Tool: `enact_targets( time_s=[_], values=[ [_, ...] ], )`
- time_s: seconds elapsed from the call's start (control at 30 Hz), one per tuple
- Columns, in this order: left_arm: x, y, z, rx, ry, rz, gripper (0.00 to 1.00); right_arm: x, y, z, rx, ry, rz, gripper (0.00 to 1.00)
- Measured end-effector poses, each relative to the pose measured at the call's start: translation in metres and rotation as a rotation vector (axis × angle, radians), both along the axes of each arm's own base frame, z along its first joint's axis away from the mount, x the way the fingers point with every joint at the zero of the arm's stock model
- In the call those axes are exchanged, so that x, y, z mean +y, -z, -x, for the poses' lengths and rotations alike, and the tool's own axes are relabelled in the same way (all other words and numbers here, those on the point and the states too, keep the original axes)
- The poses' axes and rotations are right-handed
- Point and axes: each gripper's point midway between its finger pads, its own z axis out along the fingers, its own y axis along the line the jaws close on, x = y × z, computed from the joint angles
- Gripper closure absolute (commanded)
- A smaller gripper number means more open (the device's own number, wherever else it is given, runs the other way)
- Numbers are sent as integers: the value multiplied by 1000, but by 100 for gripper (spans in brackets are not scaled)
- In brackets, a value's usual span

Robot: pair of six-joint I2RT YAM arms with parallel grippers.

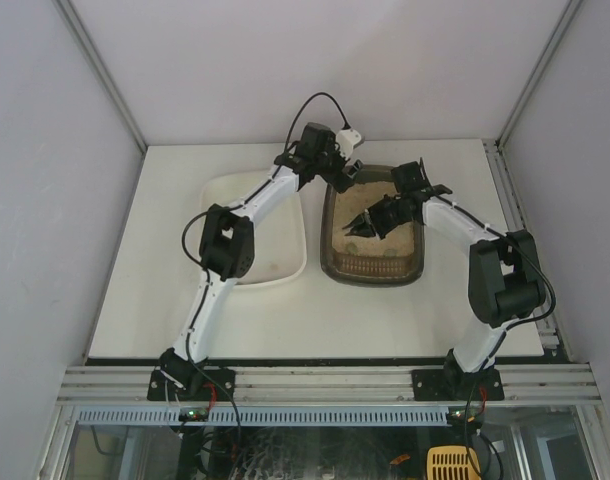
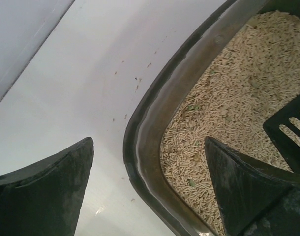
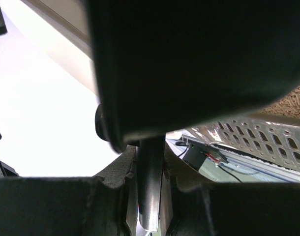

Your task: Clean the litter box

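The dark brown-grey litter box (image 1: 331,262) holds beige pellet litter (image 1: 370,250) and sits right of centre. My left gripper (image 1: 341,177) is open at the box's far-left corner. In the left wrist view the left gripper (image 2: 149,140) straddles the box rim (image 2: 140,147), one finger (image 2: 56,187) outside and the other finger (image 2: 248,187) over the litter (image 2: 224,98). My right gripper (image 1: 381,216) is shut on the handle of a black slotted scoop (image 1: 357,226) held over the litter. In the right wrist view the right gripper (image 3: 150,172) clamps the handle (image 3: 151,196), and the scoop's dark body (image 3: 189,59) blocks most of the view. The scoop blade (image 2: 292,132) also shows in the left wrist view.
A plain white tray (image 1: 297,262) lies just left of the litter box, under the left arm. White walls stand on three sides. A perforated metal rail (image 1: 325,412) runs along the near edge by the arm bases.
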Motion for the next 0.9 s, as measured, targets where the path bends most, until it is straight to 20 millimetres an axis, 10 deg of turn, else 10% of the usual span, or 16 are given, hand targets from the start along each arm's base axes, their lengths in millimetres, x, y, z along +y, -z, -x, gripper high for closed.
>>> enact_targets(
  time_s=[0.53, 0.9],
  values=[
    [0, -2, 15, 23, -19, -16, 96, -11, 11, 10, 26, -26, 15, 100],
    [16, 0, 48, 107, -92, -8, 100, -17, 9, 29, 3, -72, 9, 100]
  ],
)
